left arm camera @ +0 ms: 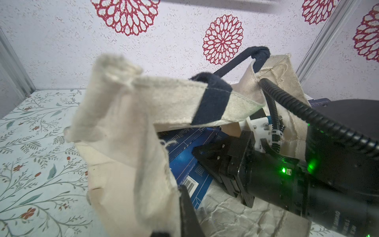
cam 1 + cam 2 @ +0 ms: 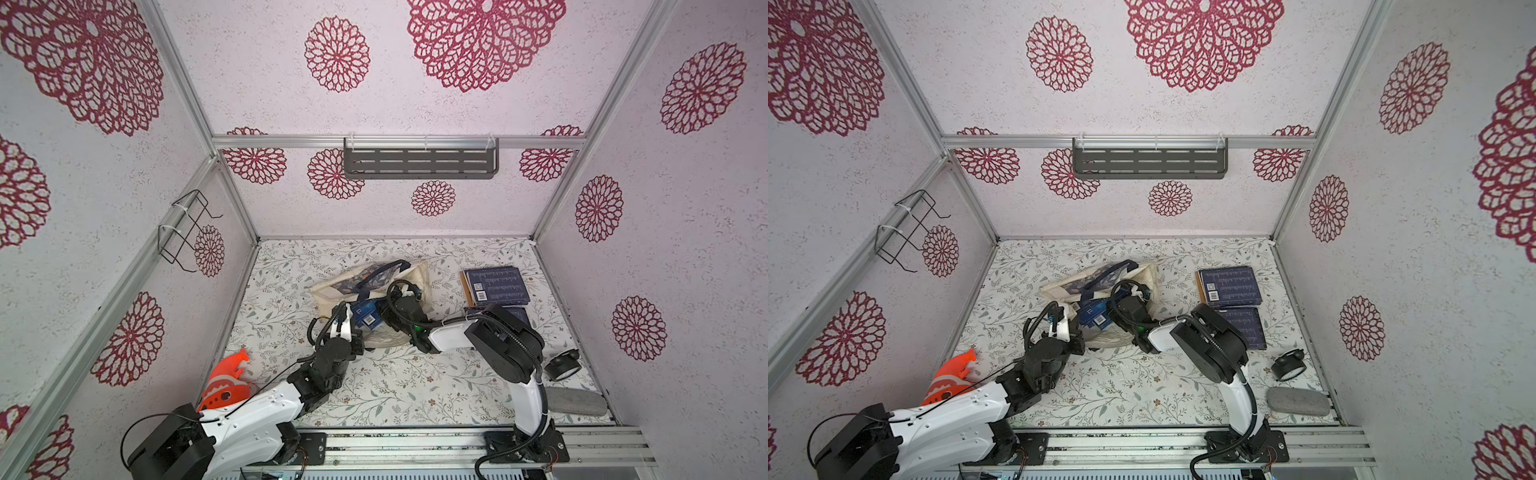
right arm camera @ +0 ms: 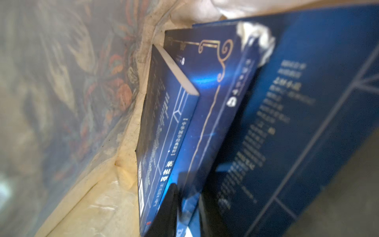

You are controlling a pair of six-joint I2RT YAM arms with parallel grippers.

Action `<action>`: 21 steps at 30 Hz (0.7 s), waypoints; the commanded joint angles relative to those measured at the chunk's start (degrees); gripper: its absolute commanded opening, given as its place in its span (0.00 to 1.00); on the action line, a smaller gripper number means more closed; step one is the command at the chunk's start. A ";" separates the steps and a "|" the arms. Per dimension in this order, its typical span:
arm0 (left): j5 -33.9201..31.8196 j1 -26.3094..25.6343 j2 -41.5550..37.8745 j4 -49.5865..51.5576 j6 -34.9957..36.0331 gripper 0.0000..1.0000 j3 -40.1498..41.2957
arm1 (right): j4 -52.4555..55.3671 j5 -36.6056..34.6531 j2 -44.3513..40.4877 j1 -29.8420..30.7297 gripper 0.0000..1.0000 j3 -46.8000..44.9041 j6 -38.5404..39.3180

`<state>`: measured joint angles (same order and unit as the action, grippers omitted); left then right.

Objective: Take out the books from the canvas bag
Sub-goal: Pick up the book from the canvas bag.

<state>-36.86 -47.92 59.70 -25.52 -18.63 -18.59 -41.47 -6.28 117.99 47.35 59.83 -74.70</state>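
Note:
The cream canvas bag point(image 2: 374, 286) lies mid-table in both top views, its mouth facing my arms. My left gripper point(image 2: 353, 330) is shut on the bag's rim point(image 1: 164, 96) and holds it up; one finger point(image 1: 188, 213) shows against the cloth. My right gripper point(image 2: 382, 318) reaches into the mouth. In the right wrist view several dark blue books point(image 3: 170, 123) lean together inside. My right gripper point(image 3: 187, 211) is closing on the edge of the one with gold ornament point(image 3: 213, 86). Two more blue books point(image 2: 496, 284) are stacked on the table to the right, and another point(image 2: 517, 316) lies just in front, partly under my right arm.
An orange fish-shaped toy point(image 2: 226, 386) stands at the front left by my left arm. A black alarm clock point(image 2: 563, 365) and a grey oblong pad point(image 2: 575, 401) sit at the front right. A dark shelf point(image 2: 419, 162) hangs on the back wall, a wire rack point(image 2: 187, 232) on the left wall.

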 commanded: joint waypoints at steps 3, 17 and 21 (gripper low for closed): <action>0.47 -1.30 0.23 -2.84 0.53 0.00 -0.83 | 0.37 -1.32 1.01 -1.44 0.10 2.09 2.67; 0.21 -1.30 0.61 -2.93 0.58 0.00 -1.02 | 1.94 -3.28 -12.14 -0.43 0.00 -6.13 2.19; 0.04 -1.30 0.74 -2.86 0.61 0.00 -1.02 | 2.78 -3.52 -16.97 -0.25 0.00 -9.08 1.29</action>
<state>-36.73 -47.97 60.18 -25.96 -18.63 -18.59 -38.09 -7.27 105.84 47.20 51.33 -74.08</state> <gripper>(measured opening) 0.069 0.102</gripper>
